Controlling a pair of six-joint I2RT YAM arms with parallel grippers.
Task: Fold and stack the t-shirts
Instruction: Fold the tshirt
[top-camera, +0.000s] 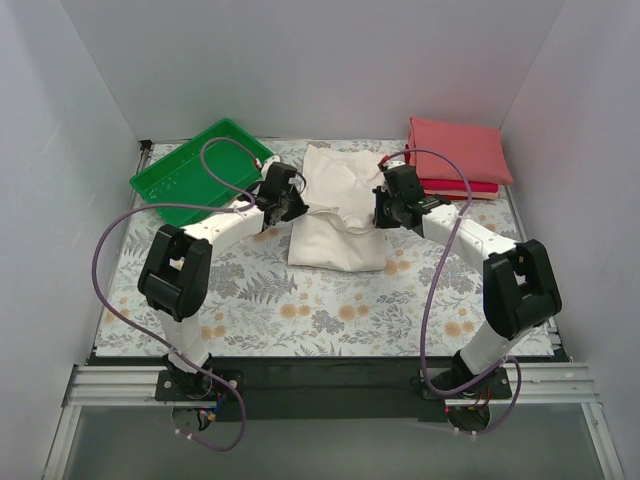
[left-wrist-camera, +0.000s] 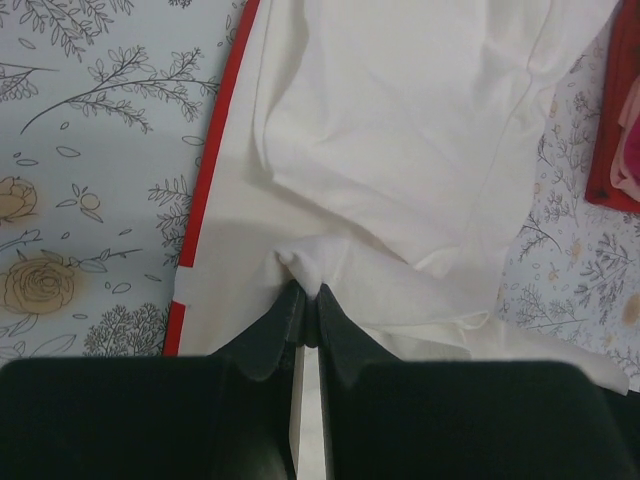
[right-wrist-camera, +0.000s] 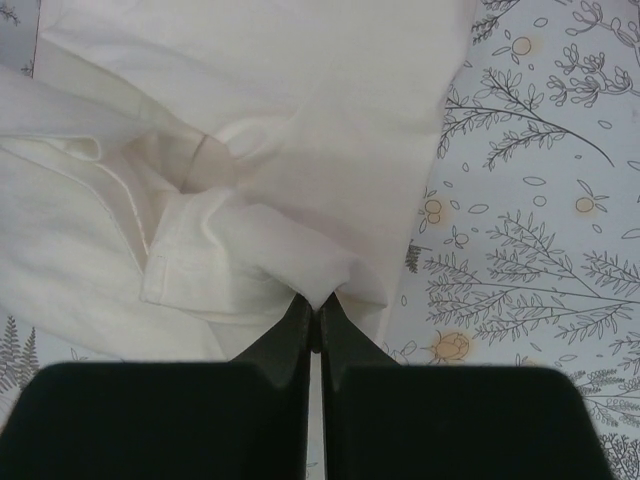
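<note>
A white t-shirt (top-camera: 338, 205) lies partly folded in the middle of the table, plain side up. Red edges of its print show along its left side in the left wrist view (left-wrist-camera: 210, 160). My left gripper (top-camera: 285, 205) is shut on a pinch of the shirt's left side (left-wrist-camera: 305, 290). My right gripper (top-camera: 392, 208) is shut on a pinch of its right side (right-wrist-camera: 318, 300). Both hold the cloth a little above the table. A stack of folded salmon-pink and red shirts (top-camera: 458, 155) lies at the back right.
A green plastic tray (top-camera: 200, 170) stands at the back left. White walls enclose the table on three sides. The floral tablecloth (top-camera: 330, 310) is bare in front of the shirt. A corner of the red stack shows in the left wrist view (left-wrist-camera: 622, 130).
</note>
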